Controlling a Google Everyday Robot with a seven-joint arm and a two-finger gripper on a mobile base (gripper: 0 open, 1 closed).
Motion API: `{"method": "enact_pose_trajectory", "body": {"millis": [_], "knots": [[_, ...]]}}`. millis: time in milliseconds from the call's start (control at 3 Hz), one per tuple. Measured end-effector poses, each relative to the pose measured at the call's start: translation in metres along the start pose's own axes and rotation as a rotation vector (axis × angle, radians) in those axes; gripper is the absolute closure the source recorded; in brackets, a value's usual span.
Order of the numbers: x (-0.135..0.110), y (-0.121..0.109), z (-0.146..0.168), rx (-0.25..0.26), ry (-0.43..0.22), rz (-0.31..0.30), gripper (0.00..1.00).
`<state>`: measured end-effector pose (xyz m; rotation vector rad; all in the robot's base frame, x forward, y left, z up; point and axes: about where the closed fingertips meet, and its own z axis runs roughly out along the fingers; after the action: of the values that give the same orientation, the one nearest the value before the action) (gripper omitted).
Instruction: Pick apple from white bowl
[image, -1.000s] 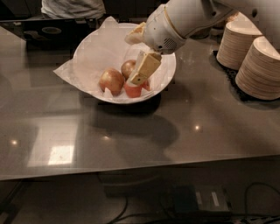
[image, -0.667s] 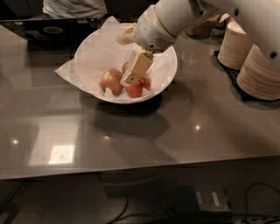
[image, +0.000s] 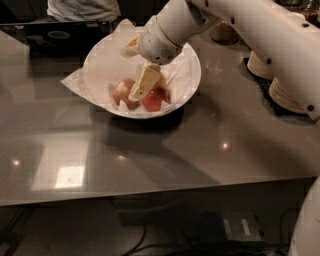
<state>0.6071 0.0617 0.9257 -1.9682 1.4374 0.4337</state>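
Gripper (image: 133, 74) of the one-armed mobile robot hangs inside the white bowl (image: 194, 75), its two tan fingers (image: 145, 81) spread wide apart and holding nothing. The lower finger reaches down among the fruit, its tip just beside the apple (image: 123, 92), the yellowish-tan one with a red-brown blush. That apple lies at the near left of the bowl on crumpled white paper (image: 75, 82). A deeper red apple (image: 153, 100) lies close on the finger's other side; whether the finger touches either fruit cannot be told. The upper finger stands well above the fruit, toward the bowl's far-left wall.

By the look of it, the job is at the reach. The claw is in the bowl and near its target, but nothing is gripped, so closing on the apple and lifting it clear are left to do. The red apple's closeness could crowd the grasp.

The bowl rests on a glossy grey table (image: 210, 155) that mirrors the ceiling lights. Stacks of small paper bowls (image: 287, 95) stand at the right edge, well apart from the white bowl. A person in a pale shirt (image: 82, 9) is behind the table, and cables (image: 150, 235) trail in the dark space beneath it.
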Motion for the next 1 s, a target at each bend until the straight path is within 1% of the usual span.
{"method": "enact_pose_trajectory", "body": {"millis": [333,667,1000], "knots": [[0.0075,-0.0031,0.0055,0.007,0.009,-0.005,0.21],[0.0135,-0.0049,0.0087,0.012,0.016,-0.005,0.37],[0.0148,-0.0044,0.0116,0.009,0.016,-0.005,0.36]]}}
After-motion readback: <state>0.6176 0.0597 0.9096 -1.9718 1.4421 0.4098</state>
